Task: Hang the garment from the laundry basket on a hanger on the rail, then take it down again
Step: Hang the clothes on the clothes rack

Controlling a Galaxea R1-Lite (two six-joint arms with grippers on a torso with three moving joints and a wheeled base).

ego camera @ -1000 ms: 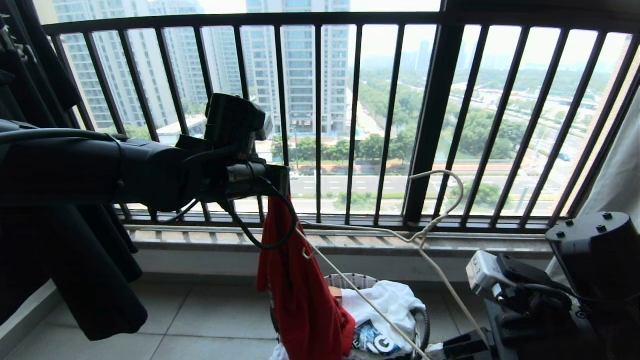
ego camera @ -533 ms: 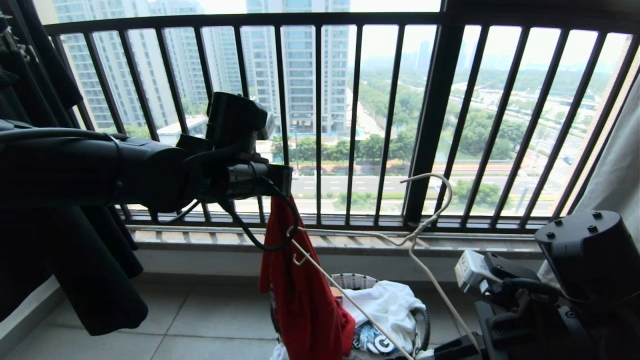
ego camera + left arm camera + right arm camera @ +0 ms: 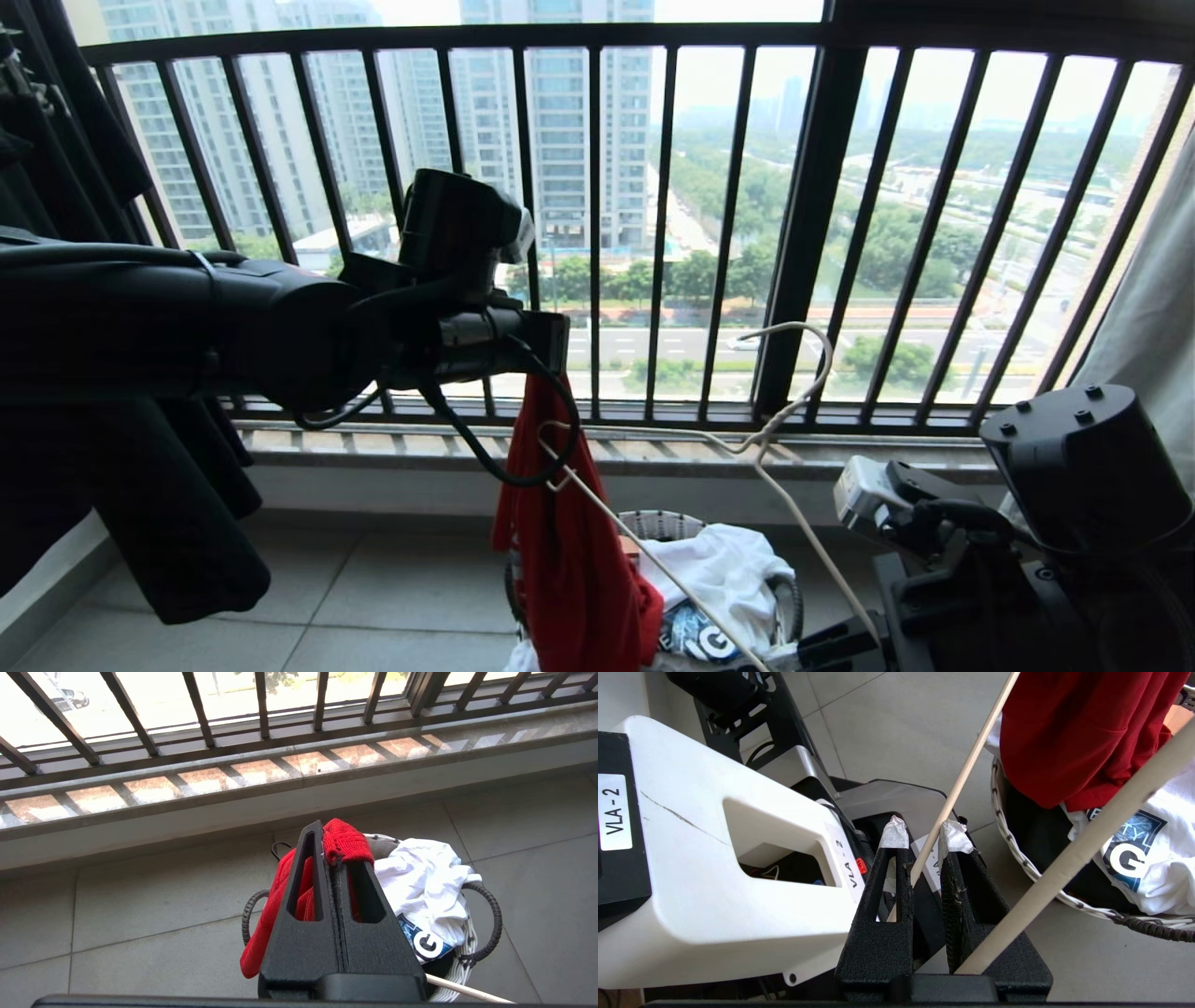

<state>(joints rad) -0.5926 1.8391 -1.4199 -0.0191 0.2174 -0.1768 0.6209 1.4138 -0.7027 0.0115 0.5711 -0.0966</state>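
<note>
While one red cotton T-shirt hangs pinched in my left gripper above the round white mesh laundry basket, my right gripper clamps one thin white wire hanger — its lower end cut off.

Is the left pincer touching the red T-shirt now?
Touching. In the left wrist view the left pincer is shut on a fold of the red T-shirt, and the cloth bulges out at its tips.
</note>
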